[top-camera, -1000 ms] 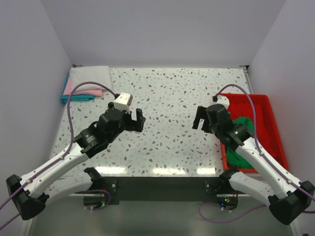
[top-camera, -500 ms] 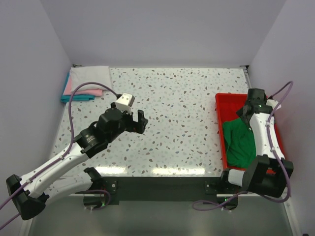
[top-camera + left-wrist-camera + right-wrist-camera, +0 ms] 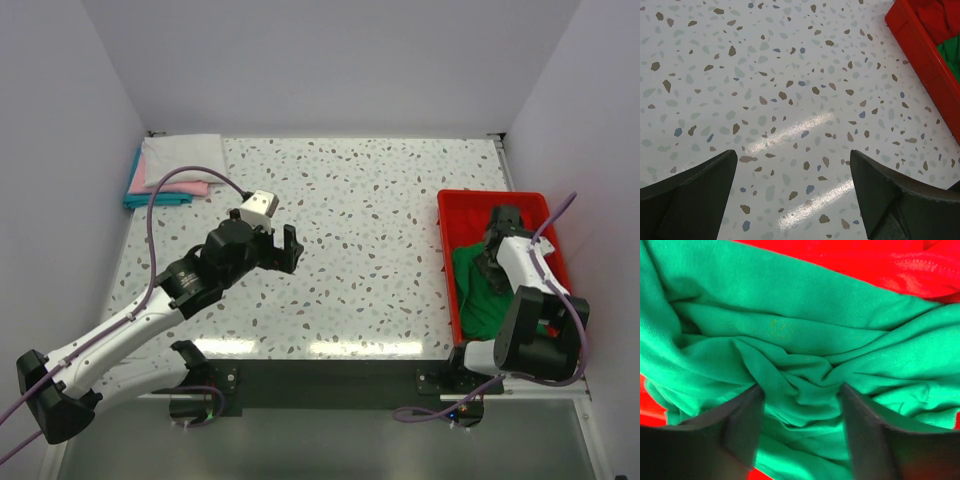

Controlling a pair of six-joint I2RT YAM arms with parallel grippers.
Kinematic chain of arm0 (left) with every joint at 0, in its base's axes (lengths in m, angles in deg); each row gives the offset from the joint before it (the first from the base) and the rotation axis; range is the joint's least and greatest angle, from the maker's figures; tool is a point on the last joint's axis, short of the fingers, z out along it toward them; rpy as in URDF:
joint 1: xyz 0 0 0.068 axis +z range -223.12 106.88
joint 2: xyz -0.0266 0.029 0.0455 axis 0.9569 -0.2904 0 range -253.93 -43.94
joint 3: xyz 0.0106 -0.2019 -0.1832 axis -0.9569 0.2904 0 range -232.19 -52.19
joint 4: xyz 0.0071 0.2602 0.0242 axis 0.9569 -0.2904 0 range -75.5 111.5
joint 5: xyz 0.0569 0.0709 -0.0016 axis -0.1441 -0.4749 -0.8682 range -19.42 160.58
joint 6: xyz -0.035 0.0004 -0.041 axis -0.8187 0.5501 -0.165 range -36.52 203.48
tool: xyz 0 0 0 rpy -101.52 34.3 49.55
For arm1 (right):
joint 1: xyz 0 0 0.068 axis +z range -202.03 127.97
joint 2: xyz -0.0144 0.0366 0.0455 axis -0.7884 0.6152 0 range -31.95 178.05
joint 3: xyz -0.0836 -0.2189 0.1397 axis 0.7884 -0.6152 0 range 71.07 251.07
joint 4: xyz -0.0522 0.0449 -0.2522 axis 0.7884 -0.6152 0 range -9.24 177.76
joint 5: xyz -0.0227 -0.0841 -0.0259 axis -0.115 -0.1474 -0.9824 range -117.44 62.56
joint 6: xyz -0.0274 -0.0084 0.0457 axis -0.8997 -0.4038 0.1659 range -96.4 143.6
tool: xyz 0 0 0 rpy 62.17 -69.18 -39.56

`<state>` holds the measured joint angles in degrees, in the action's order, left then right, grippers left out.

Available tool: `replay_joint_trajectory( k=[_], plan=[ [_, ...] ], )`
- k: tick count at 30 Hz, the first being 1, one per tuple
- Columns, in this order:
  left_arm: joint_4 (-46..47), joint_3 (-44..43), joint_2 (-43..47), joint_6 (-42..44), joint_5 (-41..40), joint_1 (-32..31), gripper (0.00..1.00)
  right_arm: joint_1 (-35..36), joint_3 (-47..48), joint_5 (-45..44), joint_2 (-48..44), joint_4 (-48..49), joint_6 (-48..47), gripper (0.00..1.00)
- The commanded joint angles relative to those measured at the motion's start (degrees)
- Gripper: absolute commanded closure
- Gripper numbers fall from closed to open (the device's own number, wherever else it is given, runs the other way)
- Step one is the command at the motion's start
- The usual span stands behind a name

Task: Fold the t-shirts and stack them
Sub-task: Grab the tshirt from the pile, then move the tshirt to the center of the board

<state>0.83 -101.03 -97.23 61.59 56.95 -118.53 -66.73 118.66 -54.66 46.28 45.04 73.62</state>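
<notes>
Top external view: the speckled surface [image 3: 370, 200] carries a red tray [image 3: 445, 250] at its right edge. The green t-shirt [image 3: 478, 295] lies crumpled inside the tray, filling its near half. The right arm [image 3: 520, 262] bends down over the tray, and the right jaws are lowered onto the far edge of that shirt; their gap is hidden from here. In the far left corner sits the stack of folded t-shirts [image 3: 175, 165], white on top with pink and teal edges showing beneath. The left arm [image 3: 215, 265] reaches over the left-centre of the surface, well apart from both the stack and the tray, and the left jaws stand wide apart with nothing between them.

Left wrist view: 2 dark fingers [image 3: 690, 195] frame bare surface [image 3: 790, 75]. A corner of the tray [image 3: 925, 55] shows at upper right, with a strip of green cloth [image 3: 952, 52] inside.

Right wrist view: the green shirt [image 3: 790, 315] fills the picture, and red cloth [image 3: 840, 252] shows above it. The right jaws stand apart, sunk into the folds, and 1 bunched ridge of cloth rises between the fingers [image 3: 735, 430], lying against both inner faces.
</notes>
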Motion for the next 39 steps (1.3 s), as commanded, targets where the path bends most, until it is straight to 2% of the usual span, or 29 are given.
replay_joint_trajectory(
  k=[1,2,4,5,11,15,20,23,25,27,30,32,33,35,36,39],
  plan=[
    [2.2,0.3,-0.2,0.1,0.5,0.1,0.00,-0.2,-1.0,-1.2,-2.3,4.0,1.0,0.51],
    [2.2,0.2,-0.3,0.1,0.4,0.1,0.00,-0.2,-1.0,-1.3,-3.1,3.5,0.9,0.75],
    [2.2,0.1,-0.6,0.1,0.5,0.1,0.00,-0.2,-0.4,-1.7,-5.9,2.7,-0.3,0.96],
    [2.2,0.1,-0.6,0.1,0.4,0.1,0.00,-0.2,-0.1,-1.3,-7.0,1.9,-0.8,1.00],
    [2.2,0.0,-0.1,0.3,0.3,0.1,0.00,-0.2,7.9,1.6,-15.4,-3.4,-5.8,1.00],
    [2.2,0.0,0.1,0.3,0.0,0.1,0.00,-0.2,16.0,7.3,-20.0,-4.6,-9.2,1.00],
    [2.3,-0.1,0.3,0.3,-0.6,0.1,0.00,-0.2,24.3,24.0,-23.8,-0.2,-15.1,1.00],
    [1.8,-0.6,0.4,-0.2,-1.7,0.1,0.00,0.7,28.5,30.2,-23.1,1.1,-16.0,1.00],
    [1.2,-1.2,0.7,-0.9,-3.9,0.1,0.00,3.8,33.1,34.9,-21.4,1.8,-15.8,1.00],
    [0.2,-1.9,1.6,-2.4,-6.8,0.1,0.00,8.6,37.6,32.9,-19.4,1.9,-15.6,1.00],
    [-1.5,-2.8,3.2,-4.9,-11.8,0.1,0.00,27.5,43.2,25.7,-17.1,2.8,-15.5,1.00],
    [-2.6,-3.9,4.0,-6.2,-13.6,0.1,0.00,34.4,48.0,23.8,-13.3,4.0,-15.4,1.00],
    [-3.1,-4.2,4.9,-6.8,-15.8,0.2,0.00,41.7,49.9,22.1,-11.7,4.0,-15.7,1.00],
    [-4.1,-5.3,6.4,-7.7,-18.4,0.2,0.00,49.5,56.8,17.2,-6.1,3.9,-17.9,1.00],
    [-4.5,-5.6,6.8,-8.1,-19.3,0.2,0.00,56.6,59.6,15.4,-4.1,3.3,-18.6,1.00],
    [-5.8,-6.4,8.6,-9.2,-22.5,0.3,0.00,66.2,69.9,11.6,3.9,1.3,-21.4,1.00]
  ],
)
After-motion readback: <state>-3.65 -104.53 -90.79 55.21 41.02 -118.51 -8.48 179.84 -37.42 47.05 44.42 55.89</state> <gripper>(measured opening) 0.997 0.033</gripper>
